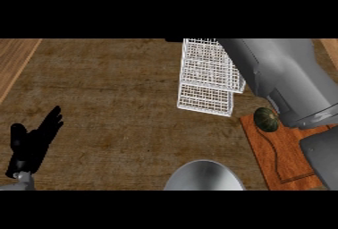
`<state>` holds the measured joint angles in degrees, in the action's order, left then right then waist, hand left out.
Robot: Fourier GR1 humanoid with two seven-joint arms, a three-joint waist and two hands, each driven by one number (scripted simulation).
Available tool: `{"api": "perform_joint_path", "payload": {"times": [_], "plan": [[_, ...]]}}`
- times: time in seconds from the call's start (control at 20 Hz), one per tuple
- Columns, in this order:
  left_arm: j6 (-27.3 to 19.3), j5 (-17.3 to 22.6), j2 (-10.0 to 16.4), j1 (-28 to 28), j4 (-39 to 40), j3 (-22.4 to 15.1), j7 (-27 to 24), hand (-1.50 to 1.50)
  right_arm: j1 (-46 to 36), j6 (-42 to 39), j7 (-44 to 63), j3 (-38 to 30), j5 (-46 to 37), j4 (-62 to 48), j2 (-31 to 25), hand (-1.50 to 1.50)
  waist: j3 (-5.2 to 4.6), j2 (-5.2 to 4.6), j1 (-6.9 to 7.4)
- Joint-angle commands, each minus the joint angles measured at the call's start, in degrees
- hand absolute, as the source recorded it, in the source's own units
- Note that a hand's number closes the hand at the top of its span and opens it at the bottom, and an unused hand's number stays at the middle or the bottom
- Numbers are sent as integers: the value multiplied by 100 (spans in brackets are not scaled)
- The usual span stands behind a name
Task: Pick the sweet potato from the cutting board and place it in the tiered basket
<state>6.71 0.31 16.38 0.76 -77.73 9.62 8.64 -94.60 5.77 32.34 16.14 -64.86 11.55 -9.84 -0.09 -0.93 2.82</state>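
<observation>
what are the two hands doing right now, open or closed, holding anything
left black hand: open, fingers straight, resting at the view's lower left, holding nothing.
right hand: not in view; only its grey forearm shows at the right.

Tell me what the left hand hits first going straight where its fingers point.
Nothing, as far as the view shows: the black left hand points up-right over the brown wooden counter, passing left of the white wire tiered basket. Its height is unclear.

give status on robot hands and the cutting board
Left robot hand open, resting at left edge. Right robot hand not visible, only forearm. Dark round vegetable on cutting board, not in basket.
</observation>
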Motion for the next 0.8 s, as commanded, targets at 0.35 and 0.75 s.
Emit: {"api": "perform_joint_path", "payload": {"times": [0.35, 0.75], "plan": [[92, 61, 0, -59, -45, 32, 6, 0, 176, -1002, 1145, -767, 643, -785, -85, -150, 1, -4, 5], [121, 24, 29, -231, 157, 148, -268, 0, 526, 245, 723, -1006, 812, 35, -287, -150, 6, 30, -92]]}}
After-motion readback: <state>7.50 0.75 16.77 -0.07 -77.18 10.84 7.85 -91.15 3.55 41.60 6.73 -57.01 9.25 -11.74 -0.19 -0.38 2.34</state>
